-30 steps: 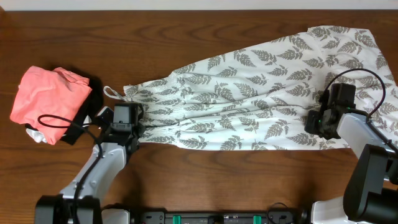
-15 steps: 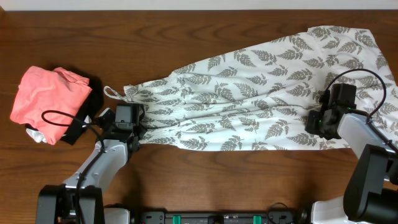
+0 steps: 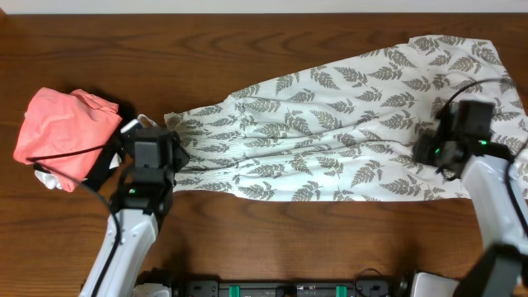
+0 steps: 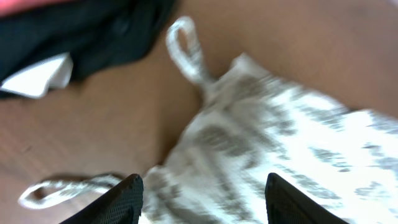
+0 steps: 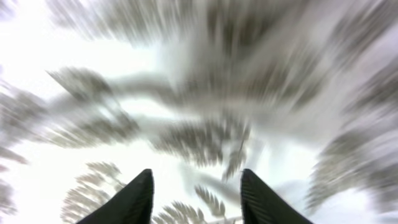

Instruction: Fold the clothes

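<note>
**White clothes lie spread out, fingers apart at both ends**

Salmon-pink garment sits bunched at the far left of the dark wooden surface. It rests on a black cloth that shows along its right and lower edges, and a small white tag pokes out below. Just right of that pile, the left arm reaches up from the near edge, its head over the narrow end of the clothes.

In the left wrist view the left fingers stand well apart. The corner of the fabric lies between and beneath them, not pinched. One thin white strap loops up toward the black cloth. A second strap loops out over bare wood beside the left-hand finger.

The clothes — thin white fabric printed all over with grey fern leaves — lie flat on the surface. They are narrow at the strap end, left of the middle, and widen as they run rightward and away, reaching the far right corner. Soft lengthwise wrinkles run through the middle.

At the right, the right arm comes up from the near edge with its head over the wide end of the fabric. The right wrist view is heavily blurred. In it the right fingers stand apart, with fern print filling everything between and beyond them — the fabric is not pinched here either. Whether their tips touch the fabric cannot be told.
</note>
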{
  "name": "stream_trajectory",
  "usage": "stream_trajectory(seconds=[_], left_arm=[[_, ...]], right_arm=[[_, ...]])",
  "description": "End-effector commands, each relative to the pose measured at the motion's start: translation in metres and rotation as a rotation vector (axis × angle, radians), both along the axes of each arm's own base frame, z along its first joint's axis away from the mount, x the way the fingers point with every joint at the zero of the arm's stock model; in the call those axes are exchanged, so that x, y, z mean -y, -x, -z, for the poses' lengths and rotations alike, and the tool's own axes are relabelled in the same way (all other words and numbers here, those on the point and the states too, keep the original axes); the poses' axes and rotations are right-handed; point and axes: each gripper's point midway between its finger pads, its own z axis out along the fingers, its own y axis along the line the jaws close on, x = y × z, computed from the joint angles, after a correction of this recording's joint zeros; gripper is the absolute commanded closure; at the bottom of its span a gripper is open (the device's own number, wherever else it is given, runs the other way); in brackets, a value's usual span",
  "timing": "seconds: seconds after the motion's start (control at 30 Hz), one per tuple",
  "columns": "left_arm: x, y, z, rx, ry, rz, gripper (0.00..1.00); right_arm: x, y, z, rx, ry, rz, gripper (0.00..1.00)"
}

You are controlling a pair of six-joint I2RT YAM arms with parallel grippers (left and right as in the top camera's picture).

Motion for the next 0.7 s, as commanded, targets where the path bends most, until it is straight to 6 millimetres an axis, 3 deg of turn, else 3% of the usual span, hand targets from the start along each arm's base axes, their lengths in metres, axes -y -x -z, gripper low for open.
stream_trajectory(seconds=[0.0, 0.13, 0.3, 0.47, 0.67], left_arm=[[0.019, -0.005, -0.013, 0.033, 0.058, 0.096, 0.37], [0.042, -0.004, -0.001, -0.014, 0.095, 0.212, 0.37], [0.065, 0.001, 0.032, -0.131, 0.108, 0.328, 0.37], [0.071, 0.009, 0.067, -0.255, 0.089, 0.389, 0.37], [0.07, 0.015, 0.087, -0.324, 0.086, 0.39, 0.37]], right_arm=[[0.012, -0.01, -0.034, 0.096, 0.043, 0.033, 0.56], [0.033, 0.0, -0.026, 0.049, 0.064, 0.118, 0.66], [0.053, 0.008, -0.005, -0.016, 0.045, 0.2, 0.7], [0.07, 0.015, 0.02, -0.086, 0.02, 0.26, 0.71], [0.081, 0.025, 0.05, -0.172, -0.011, 0.303, 0.72]])
